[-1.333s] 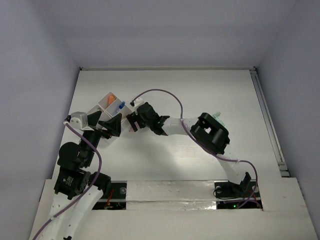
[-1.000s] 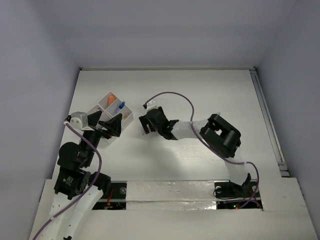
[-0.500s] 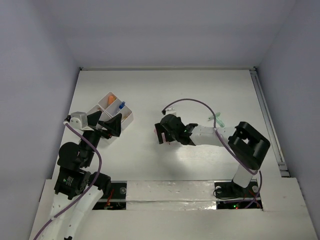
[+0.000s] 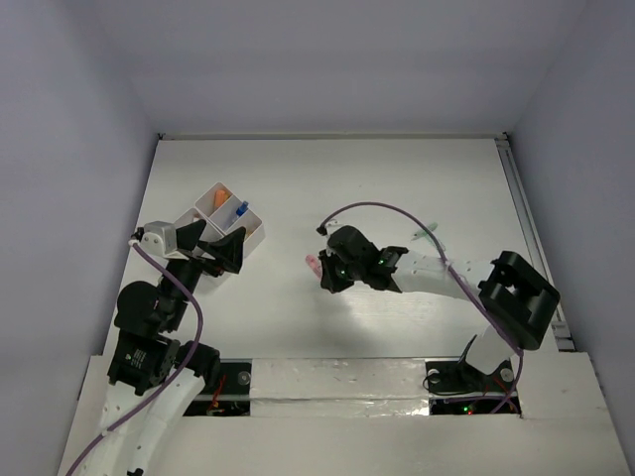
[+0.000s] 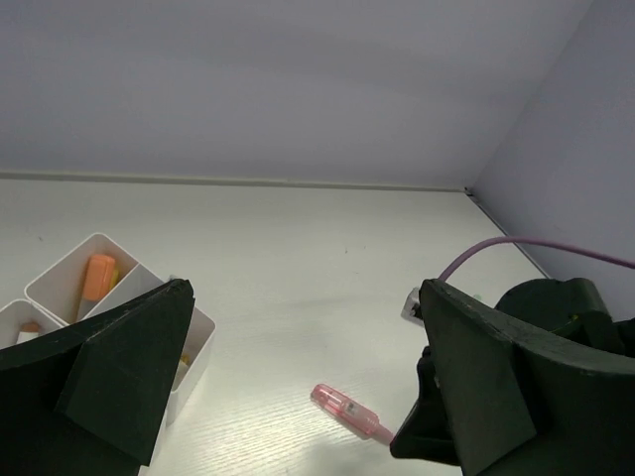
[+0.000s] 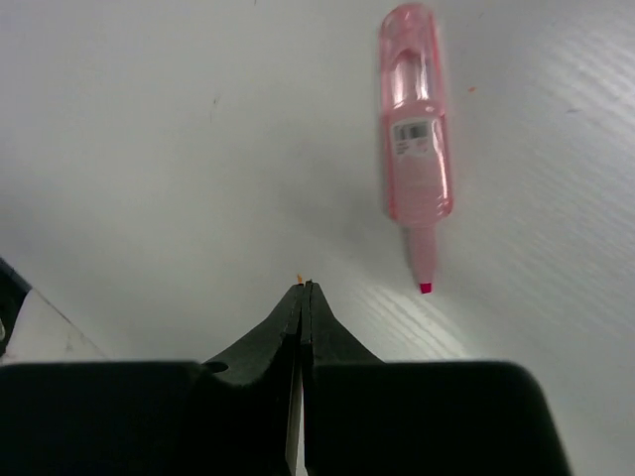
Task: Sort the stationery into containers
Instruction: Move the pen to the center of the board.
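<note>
Top external view: the right arm has pulled back from the white tray to the middle of the surface. The right gripper, which stood open a moment ago, is now closed. The pink marker lies flat on the surface just beside its tip, on the side toward the tray. The left gripper has not moved and hangs wide open just beside the near edge of the tray. The tray already holds an orange piece and a blue item. A green pen lies well apart on the right.

Left wrist view: both black fingers are spread wide with nothing between them. Part of the tray shows at the left with the orange piece in one compartment. The pink marker lies on the bare surface ahead, with the right arm's dark body just beyond it.

Right wrist view: the fingertips meet in a thin seam with nothing clamped. The marker lies past them, offset to the right, uncapped, its pink nib pointing back toward the camera. The closing therefore seems to have caught only air, so the marker is not yet picked up. The jaws will likely need to reopen and line up over the barrel. A small white label with barcode-like print sits on the barrel, too fine to read. No brand is legible.
</note>
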Available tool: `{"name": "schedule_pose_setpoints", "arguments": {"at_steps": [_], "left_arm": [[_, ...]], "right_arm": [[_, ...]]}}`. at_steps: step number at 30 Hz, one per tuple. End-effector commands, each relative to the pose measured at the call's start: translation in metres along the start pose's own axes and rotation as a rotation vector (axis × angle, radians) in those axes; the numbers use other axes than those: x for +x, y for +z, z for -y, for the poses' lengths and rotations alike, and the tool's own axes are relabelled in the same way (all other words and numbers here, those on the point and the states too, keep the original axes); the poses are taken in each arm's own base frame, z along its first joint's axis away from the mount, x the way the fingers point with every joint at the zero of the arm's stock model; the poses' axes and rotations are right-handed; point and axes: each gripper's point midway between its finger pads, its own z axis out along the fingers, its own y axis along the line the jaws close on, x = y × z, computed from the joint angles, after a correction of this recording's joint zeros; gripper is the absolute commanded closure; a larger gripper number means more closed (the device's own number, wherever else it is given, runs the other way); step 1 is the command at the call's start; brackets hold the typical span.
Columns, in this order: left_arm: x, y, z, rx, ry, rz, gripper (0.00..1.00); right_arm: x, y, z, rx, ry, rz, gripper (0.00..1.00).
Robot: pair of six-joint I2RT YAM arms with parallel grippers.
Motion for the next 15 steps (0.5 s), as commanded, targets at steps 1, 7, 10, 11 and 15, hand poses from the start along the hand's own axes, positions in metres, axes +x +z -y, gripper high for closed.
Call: {"name": "schedule_pose_setpoints", "arguments": {"at_steps": [1, 7, 10, 11, 15], "left_arm": [[-0.008, 0.006, 0.006, 0.027, -0.01, 0.031, 0.03], [-0.004, 0.009, 0.006, 0.027, -0.013, 0.015, 0.04], [-0.002, 0.011, 0.007, 0.033, -0.016, 0.005, 0.04], [-0.001, 0.011, 0.006, 0.032, -0.016, 0.002, 0.04], [0.001, 0.012, 0.007, 0.035, -0.017, -0.005, 0.04]], "right_arm": [[0.021, 0.011, -0.017, -0.125, 0.002, -0.082, 0.96], [0.034, 0.03, 0.019, 0.061, 0.002, -0.112, 0.98], [0.024, 0.03, 0.048, 0.187, 0.029, -0.063, 1.0], [0.022, 0.03, 0.055, 0.21, 0.039, -0.054, 1.0], [-0.004, 0.029, 0.087, 0.311, 0.083, 0.041, 0.97]]}}
